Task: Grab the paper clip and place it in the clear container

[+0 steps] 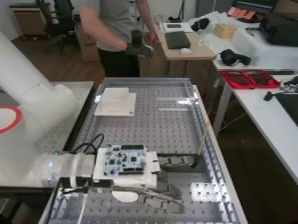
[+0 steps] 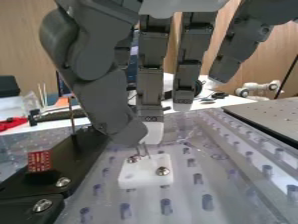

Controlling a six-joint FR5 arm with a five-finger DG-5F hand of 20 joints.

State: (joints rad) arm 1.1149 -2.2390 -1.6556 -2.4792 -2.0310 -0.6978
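Here's your hand point(image 2: 106, 95) over the near part of the counter point(image 1: 169, 135), towards its right edge in the high view, fingertips drawn together, pinching what looks like the top of the paper clip point(image 2: 146, 150)! The thin wire hangs straight under the tips, its lower end at the white block point(image 2: 146, 176); whether it touches, you can't tell. That's the grasp in hand, by my reading, so next you want a steady grip and a lift straight up before carrying to the clear container. Count them: one clip, one block with two screws, one black bracket point(image 2: 86, 150) beside it carrying one red board point(image 2: 39, 161), and away by the counter's far left corner, one white plate point(image 1: 105, 107)
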